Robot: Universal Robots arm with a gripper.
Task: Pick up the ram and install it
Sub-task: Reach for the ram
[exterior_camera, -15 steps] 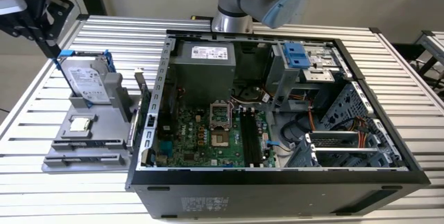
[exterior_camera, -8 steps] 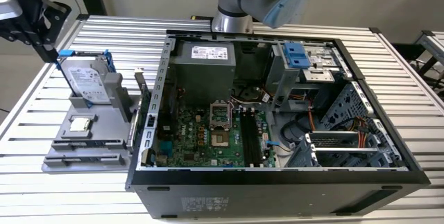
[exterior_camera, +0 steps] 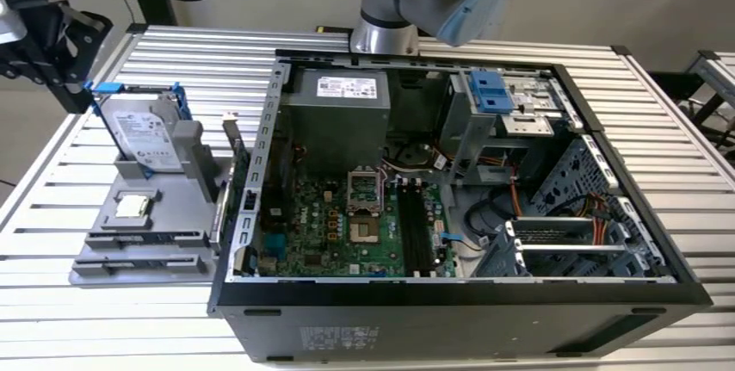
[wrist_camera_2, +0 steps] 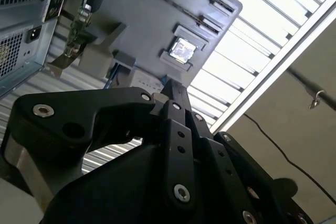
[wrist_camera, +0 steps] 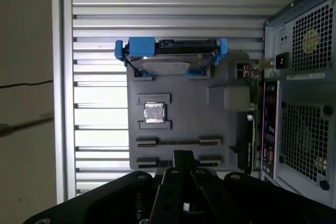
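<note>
While the pincer (wrist_camera: 182, 157) hovers, grey tray (wrist_camera: 210, 124), hard drive (wrist_camera: 168, 66) (blue-framed), square chip (wrist_camera: 155, 113).

A robotics lab bench: a slatted aluminium table (exterior_camera: 677, 121) carries an open desktop computer case (exterior_camera: 460, 324), and ahead of the gripper (wrist_camera: 182, 156) a grey parts fixture (wrist_camera: 199, 108) racks a hard drive (wrist_camera: 168, 61).

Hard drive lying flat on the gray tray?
No, in the exterior view the hard drive stands on edge, propped in a holder on the gray tray.
</note>
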